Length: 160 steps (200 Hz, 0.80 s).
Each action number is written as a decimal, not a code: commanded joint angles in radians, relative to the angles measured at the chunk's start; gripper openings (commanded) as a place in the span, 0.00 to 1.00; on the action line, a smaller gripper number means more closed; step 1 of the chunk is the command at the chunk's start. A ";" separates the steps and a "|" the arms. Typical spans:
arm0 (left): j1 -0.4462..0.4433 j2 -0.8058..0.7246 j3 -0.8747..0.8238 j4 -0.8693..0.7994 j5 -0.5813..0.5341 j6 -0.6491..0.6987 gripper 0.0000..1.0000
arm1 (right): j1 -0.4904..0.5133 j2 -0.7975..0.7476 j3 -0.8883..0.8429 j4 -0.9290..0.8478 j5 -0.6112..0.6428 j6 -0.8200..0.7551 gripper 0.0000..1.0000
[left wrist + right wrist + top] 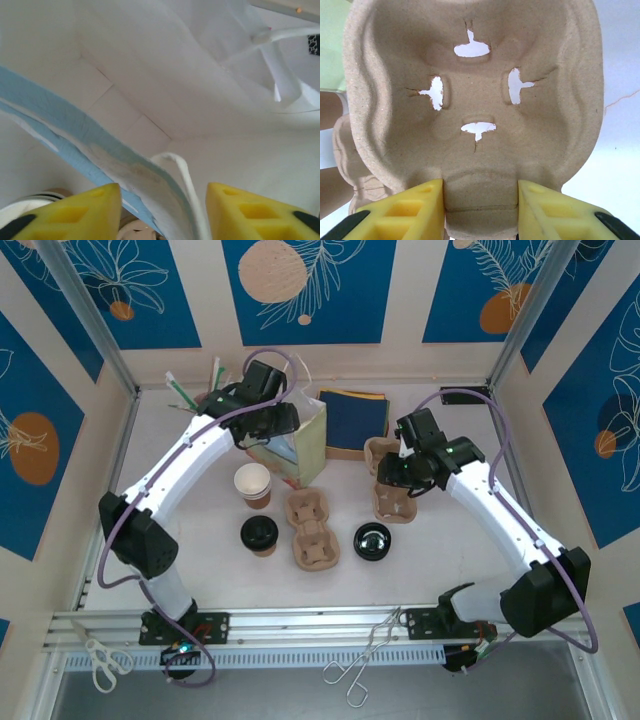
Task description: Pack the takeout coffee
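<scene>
The takeout coffee (259, 535), a brown cup with a black lid, stands on the table left of centre, apart from both grippers. My left gripper (280, 428) is at the top of a pale paper bag (305, 445). In the left wrist view its yellow fingers (100, 205) stand apart around the bag's rim (115, 150) and white handle (186, 177), so my left gripper (162, 195) is open. My right gripper (396, 480) is shut on a brown pulp cup carrier (475, 65), its fingers (415, 205) pinching the carrier's middle bridge.
A lidless brown cup (253, 484) stands beside the bag. A second pulp carrier (312, 530) lies mid-table, and a loose black lid (372, 541) to its right. Navy napkins (355, 418) sit at the back. Scissors (101, 664) and tongs (360, 660) rest on the front rail.
</scene>
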 commanded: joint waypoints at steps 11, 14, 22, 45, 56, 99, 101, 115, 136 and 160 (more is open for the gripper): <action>-0.001 -0.038 -0.011 0.000 0.020 -0.005 0.30 | 0.010 -0.027 -0.016 0.000 -0.026 0.012 0.37; -0.001 -0.039 -0.012 0.002 0.025 -0.006 0.26 | 0.010 -0.027 -0.017 0.000 -0.026 0.011 0.37; -0.004 -0.042 -0.013 0.004 0.041 -0.007 0.21 | 0.010 -0.028 -0.016 0.000 -0.026 0.011 0.37; -0.017 -0.042 -0.017 0.007 0.075 -0.017 0.19 | 0.009 -0.034 -0.016 -0.003 -0.026 0.012 0.37; -0.026 -0.047 -0.025 0.016 0.089 -0.022 0.18 | 0.010 -0.036 -0.016 -0.006 -0.025 0.013 0.37; -0.067 -0.055 -0.036 0.037 0.133 -0.028 0.17 | 0.010 -0.045 -0.016 -0.014 -0.020 0.012 0.38; -0.070 -0.057 -0.035 0.037 0.134 -0.027 0.17 | 0.011 -0.044 -0.016 -0.014 -0.020 0.012 0.37; -0.083 -0.061 -0.030 0.031 0.138 -0.026 0.17 | 0.010 -0.044 -0.013 -0.016 -0.021 0.013 0.37; -0.091 -0.075 -0.038 0.025 0.138 -0.023 0.16 | 0.012 -0.045 -0.006 -0.022 -0.023 0.013 0.37; -0.092 -0.094 -0.048 0.009 0.131 -0.011 0.14 | 0.018 -0.047 0.010 -0.031 -0.023 0.009 0.37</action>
